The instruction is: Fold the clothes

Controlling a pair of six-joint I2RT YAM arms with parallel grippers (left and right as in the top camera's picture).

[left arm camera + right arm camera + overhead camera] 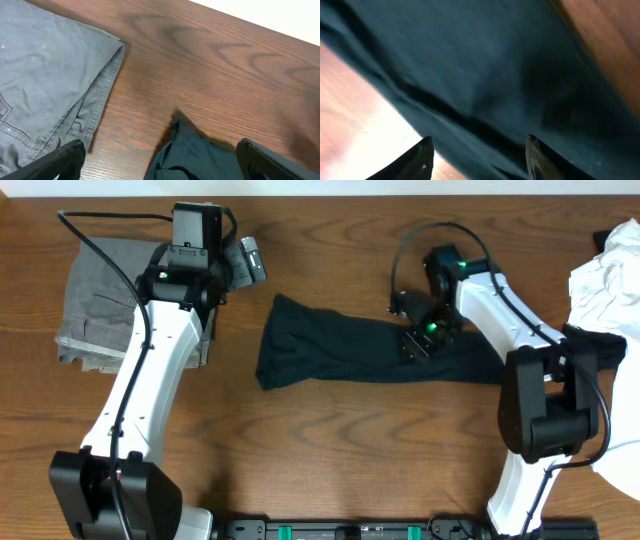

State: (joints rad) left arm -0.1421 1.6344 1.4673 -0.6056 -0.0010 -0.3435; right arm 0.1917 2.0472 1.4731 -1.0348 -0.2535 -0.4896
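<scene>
The black T-shirt (350, 345) lies as a long folded band across the middle of the table. My right gripper (420, 340) hangs low over its right part. In the right wrist view the right gripper (477, 160) is open, its fingers (417, 160) apart with the dark shirt cloth (485, 75) spread beneath and nothing pinched. My left gripper (252, 262) hovers just beyond the shirt's left end. It stands wide open (160, 165) above the shirt's corner (195, 155). Grey trousers (95, 300) lie folded at the left, also seen as grey trousers (45, 80).
A crumpled white garment (605, 280) sits at the right edge, beside the right arm. The left arm (150, 380) crosses over the trousers' right side. Bare wooden tabletop (350, 450) runs along the front.
</scene>
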